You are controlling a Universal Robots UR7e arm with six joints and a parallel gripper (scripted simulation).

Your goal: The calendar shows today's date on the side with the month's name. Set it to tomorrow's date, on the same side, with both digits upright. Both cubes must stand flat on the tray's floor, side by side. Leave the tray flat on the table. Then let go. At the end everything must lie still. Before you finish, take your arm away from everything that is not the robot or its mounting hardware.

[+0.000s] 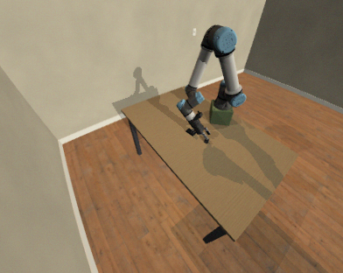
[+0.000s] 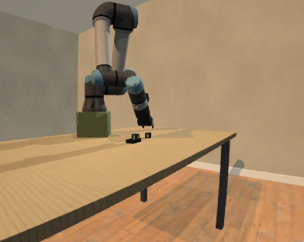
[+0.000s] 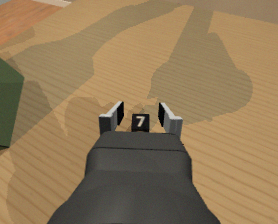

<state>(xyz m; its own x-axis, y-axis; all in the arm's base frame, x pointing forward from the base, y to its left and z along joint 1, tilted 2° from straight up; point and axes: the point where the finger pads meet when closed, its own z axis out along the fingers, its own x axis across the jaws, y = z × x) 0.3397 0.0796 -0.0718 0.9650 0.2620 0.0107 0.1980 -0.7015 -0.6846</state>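
A small black cube [image 3: 140, 121] with a white 7 on top stands alone on the table, seen in the wrist view between my fingertips and below them. My gripper [image 3: 141, 109] is open wide and empty, raised a little above that cube. In the exterior view the gripper [image 2: 147, 125] hangs just above the loose cube [image 2: 147, 135]. To its left the black calendar tray [image 2: 133, 140] lies flat on the table with the other cube [image 2: 135, 136] in it, showing a 2. In the top view the gripper [image 1: 206, 137] is near the table's middle; the cubes are too small to read there.
The green block [image 2: 93, 124] that carries the arm's base stands on the table behind the tray; it also shows at the left edge of the wrist view [image 3: 2, 107]. The table's far edge [image 2: 208, 136] lies to the right of the cubes.
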